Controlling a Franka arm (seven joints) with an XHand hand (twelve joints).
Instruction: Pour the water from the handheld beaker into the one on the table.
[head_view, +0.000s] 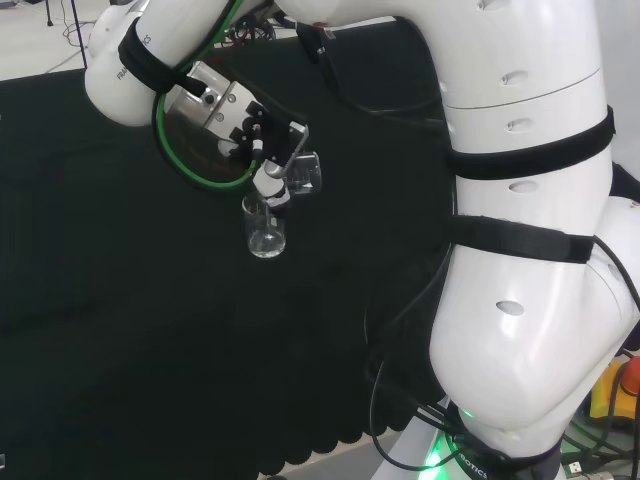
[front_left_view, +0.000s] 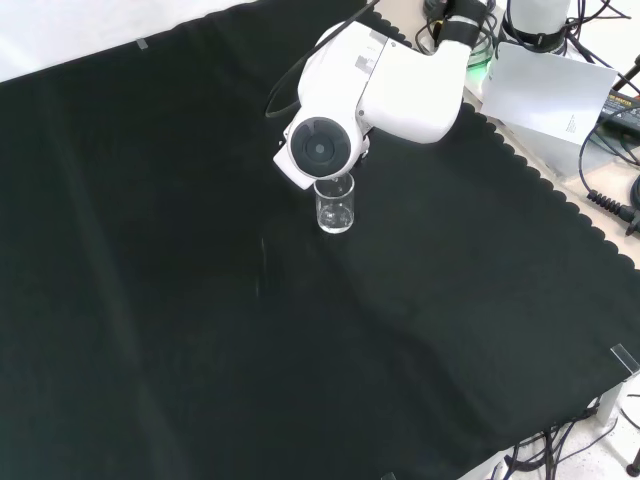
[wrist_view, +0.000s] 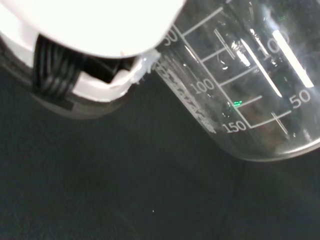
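Right now the hand (head_view: 262, 140) is clamped on the held beaker (head_view: 306, 172), tipped sideways. The standing beaker (head_view: 265, 227) sits just below it, lip toward its mouth.

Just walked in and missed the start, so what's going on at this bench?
The white arm's hand holds a clear beaker tipped over, right above a second clear beaker standing upright on the black cloth. It looks like a pour from the held one into the standing one. The wrist view shows the held beaker tilted close up. Whether water is flowing, or how much either beaker contains, I can't tell.
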